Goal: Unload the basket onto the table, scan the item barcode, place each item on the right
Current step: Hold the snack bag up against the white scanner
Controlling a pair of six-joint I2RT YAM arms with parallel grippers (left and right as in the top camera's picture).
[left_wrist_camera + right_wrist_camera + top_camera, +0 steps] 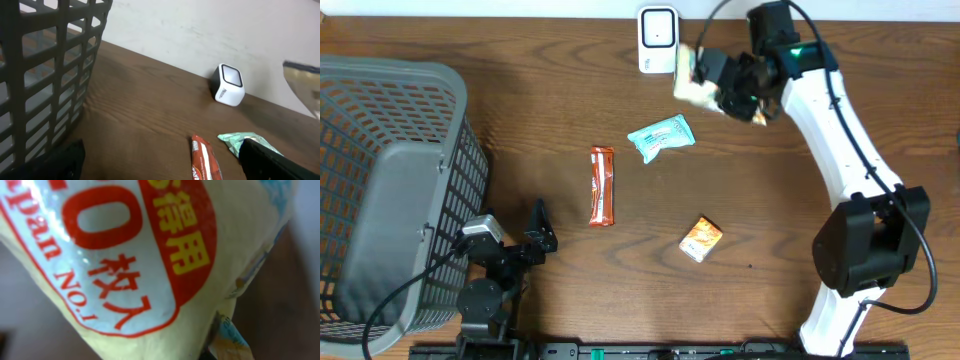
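The scanner (658, 38) stands at the far edge of the table (770, 250), its window facing the near side. Just to its right, the right end effector (730, 88) is clamped tight on a pale yellow bag (695, 92) with red print, holding it above the table and close beside the scanner. In the right wrist view the bag fills almost the whole picture; no barcode shows there.

A teal packet (660, 137) lies on the table just in front of the scanner. A red bar (603, 186) lies farther forward and a little left, and an orange box (701, 238) farther forward still. Well to the scanner's left sits a grey basket (390, 190). The left end effector (535, 235) rests near the basket's front corner, jaws spread wide and holding nothing.
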